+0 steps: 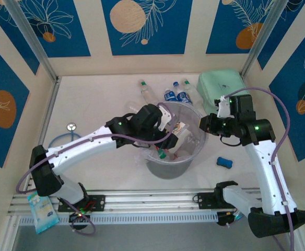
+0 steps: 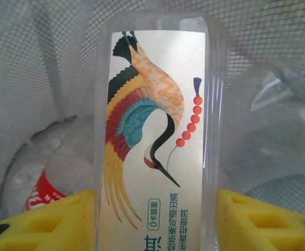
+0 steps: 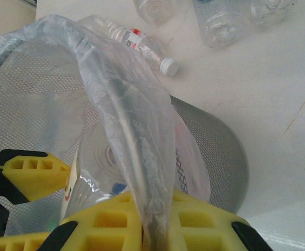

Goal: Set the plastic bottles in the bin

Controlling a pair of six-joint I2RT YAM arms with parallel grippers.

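Jaws of the left gripper (image 2: pixel 156 214) flank a crane-label bottle (image 2: pixel 152 130) inside the bin (image 1: pixel 168 168), mid-frame from the top. Can't tell if they're squeezing it. Right gripper (image 3: pixel 152 219) is pinched onto the bin's bag (image 3: pixel 126 104). Spare bottles (image 1: pixel 171 94) lie upper middle.

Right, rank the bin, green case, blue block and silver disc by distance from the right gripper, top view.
1. bin, its right rim pinched by the right gripper.
2. green case, toward the far wall, and blue block, toward the bases: too close to call.
3. silver disc, far left.
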